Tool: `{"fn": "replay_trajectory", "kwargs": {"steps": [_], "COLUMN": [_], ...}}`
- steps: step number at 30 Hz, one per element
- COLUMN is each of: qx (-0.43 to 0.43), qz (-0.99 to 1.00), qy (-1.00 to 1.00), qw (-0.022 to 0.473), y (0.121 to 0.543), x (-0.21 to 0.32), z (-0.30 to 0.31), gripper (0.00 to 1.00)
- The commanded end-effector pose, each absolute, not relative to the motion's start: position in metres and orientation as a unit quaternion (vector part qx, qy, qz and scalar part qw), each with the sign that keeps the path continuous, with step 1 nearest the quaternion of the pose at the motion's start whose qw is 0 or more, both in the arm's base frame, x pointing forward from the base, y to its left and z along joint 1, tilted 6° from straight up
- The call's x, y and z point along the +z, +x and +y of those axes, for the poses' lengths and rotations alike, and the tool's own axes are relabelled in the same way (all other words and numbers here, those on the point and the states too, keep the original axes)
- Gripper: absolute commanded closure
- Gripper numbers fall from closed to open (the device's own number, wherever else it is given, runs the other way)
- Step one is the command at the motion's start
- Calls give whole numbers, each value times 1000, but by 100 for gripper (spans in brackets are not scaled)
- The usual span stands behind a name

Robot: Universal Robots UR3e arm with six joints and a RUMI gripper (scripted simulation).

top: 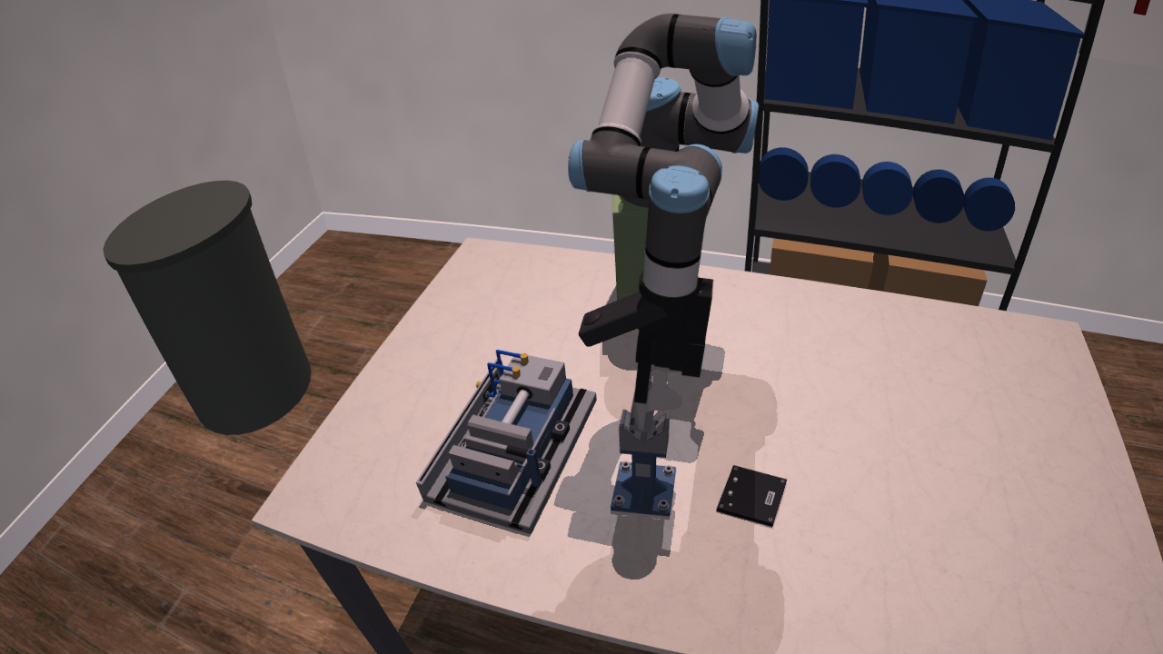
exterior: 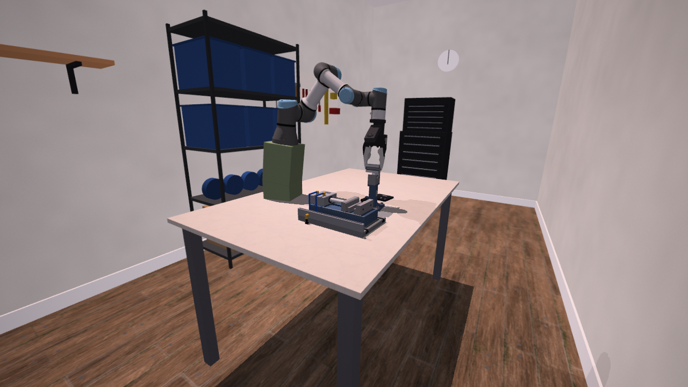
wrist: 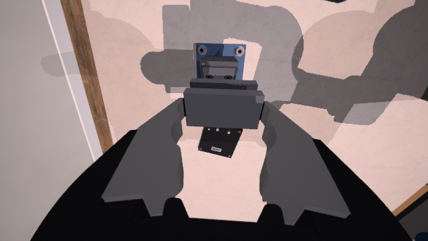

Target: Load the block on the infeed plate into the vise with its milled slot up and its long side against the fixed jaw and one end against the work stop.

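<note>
My gripper (top: 642, 416) (exterior: 372, 166) (wrist: 222, 101) points straight down and is shut on the part (top: 645, 431) (exterior: 373, 179) (wrist: 221, 114), a grey block held across its long side. The part hangs right over the V-block (top: 642, 486) (exterior: 373, 194) (wrist: 219, 67), which stands on a blue base; I cannot tell whether they touch. The black infeed plate (top: 751, 494) (wrist: 219, 144) lies bare to the right of the V-block. The vise (top: 508, 439) (exterior: 342, 209) stands open to the left of the V-block, with nothing between its jaws. The part's slot side is not plainly visible.
A dark round bin (top: 203, 301) stands off the table's left side. A black shelf rack (top: 894, 163) (exterior: 216, 106) with blue boxes stands behind the table. The arm's green pedestal (exterior: 282, 170) stands at the table's back edge.
</note>
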State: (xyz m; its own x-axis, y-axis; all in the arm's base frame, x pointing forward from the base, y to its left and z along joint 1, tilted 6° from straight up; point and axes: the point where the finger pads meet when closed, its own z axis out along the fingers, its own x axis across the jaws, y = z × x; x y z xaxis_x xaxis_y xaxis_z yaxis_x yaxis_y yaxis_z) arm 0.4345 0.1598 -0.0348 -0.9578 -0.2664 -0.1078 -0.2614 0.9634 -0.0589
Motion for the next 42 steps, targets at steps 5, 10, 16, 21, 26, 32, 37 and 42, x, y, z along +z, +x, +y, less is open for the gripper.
{"fn": "replay_trajectory", "kwargs": {"steps": [5,10,16,21,26,32,37,42], "qx": [-58,-85,-108,-141,-176,-204,-235,-263], "qz": [988,986,983,979,974,968,961,954], "qy": [-131,-129,-128,-125,-122,-120,-117,-115], "qw": [64,67,70,74,79,82,86,90], "y": [435,435,435,435,435,435,435,435], "x": [-34,-34,-34,-34,-34,-34,-35,-35], "z": [160,161,161,162,162,163,163,164], "gripper": [100,100,100,100,100,100,100,100]}}
